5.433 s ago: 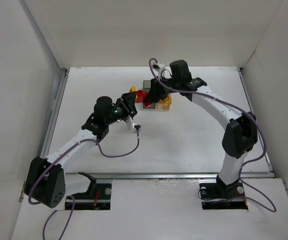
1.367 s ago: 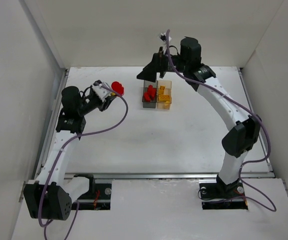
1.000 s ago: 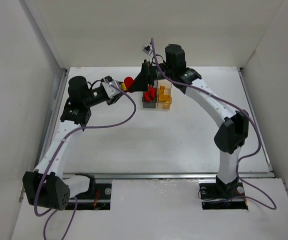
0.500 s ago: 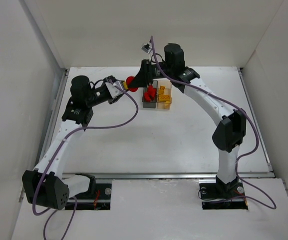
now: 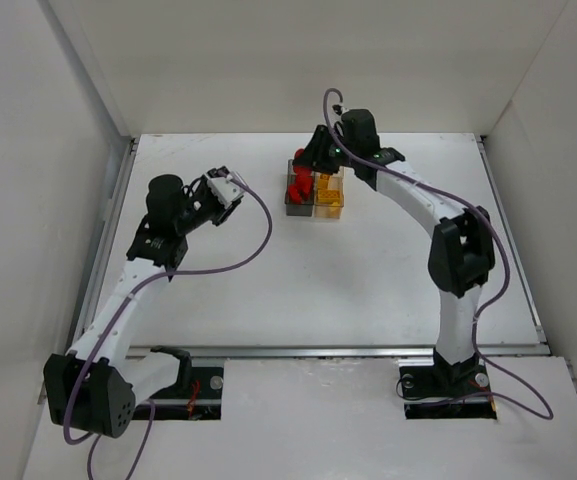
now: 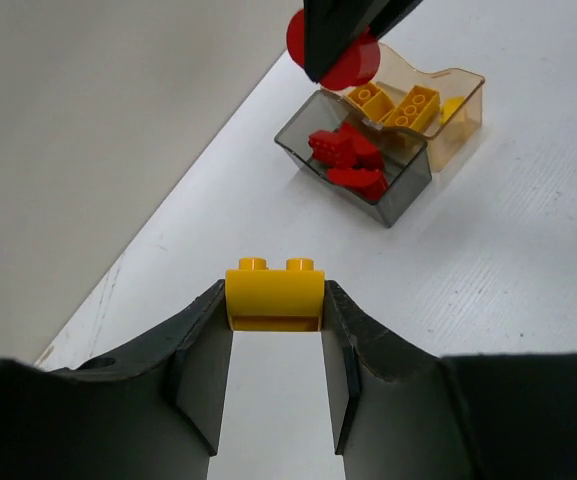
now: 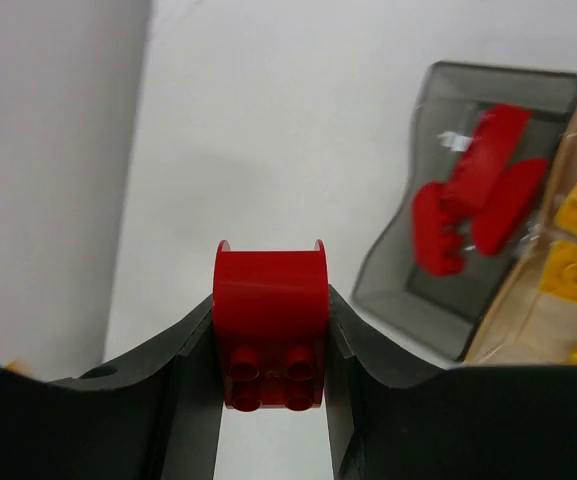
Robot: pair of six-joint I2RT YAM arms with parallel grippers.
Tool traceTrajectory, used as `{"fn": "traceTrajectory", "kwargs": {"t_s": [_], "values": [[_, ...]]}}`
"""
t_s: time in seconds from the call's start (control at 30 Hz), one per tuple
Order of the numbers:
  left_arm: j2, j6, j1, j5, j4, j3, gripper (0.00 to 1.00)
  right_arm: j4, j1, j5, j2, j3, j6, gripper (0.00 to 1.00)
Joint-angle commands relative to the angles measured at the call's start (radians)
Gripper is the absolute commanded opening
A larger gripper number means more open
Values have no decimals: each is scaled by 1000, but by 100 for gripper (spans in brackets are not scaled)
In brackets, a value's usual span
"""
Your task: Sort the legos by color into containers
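My left gripper (image 6: 274, 292) is shut on a yellow lego (image 6: 273, 300) and holds it above the table, left of the bins. In the top view the left gripper (image 5: 226, 188) is well apart from them. My right gripper (image 7: 270, 300) is shut on a red lego (image 7: 270, 335). In the top view the right gripper (image 5: 304, 168) hangs over the far end of the smoky grey bin (image 5: 298, 200). The grey bin (image 6: 393, 190) holds red legos (image 6: 348, 160). The joined amber bin (image 6: 463, 100) holds yellow legos (image 6: 398, 105).
White walls close in the table at the back and on both sides. A metal rail (image 5: 108, 240) runs along the table's left edge. The bins stand at the back middle of the table (image 5: 368, 280).
The red and yellow legos, together between both grippers a second ago, have come apart. My right gripper carried the red one right to the grey bin. My left gripper drew back left with the yellow one.
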Motion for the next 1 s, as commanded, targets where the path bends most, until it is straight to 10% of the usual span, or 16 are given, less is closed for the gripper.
{"fn": "traceTrajectory", "kwargs": {"t_s": [0.0,0.47,0.8,0.97], "values": [[-60,-45,-4,-46,75,-16,0,-125,37,252,128,163,-32,9],[-109,-88,-4,-58,197,-113,0,-164,23,242,242,237,-52,82],[-80,-146,-4,-14,227,-78,0,-25,34,46,-87,29,-422,89],[-3,-231,16,299,147,24,0,-132,55,-176,-210,-22,-782,89]]}}
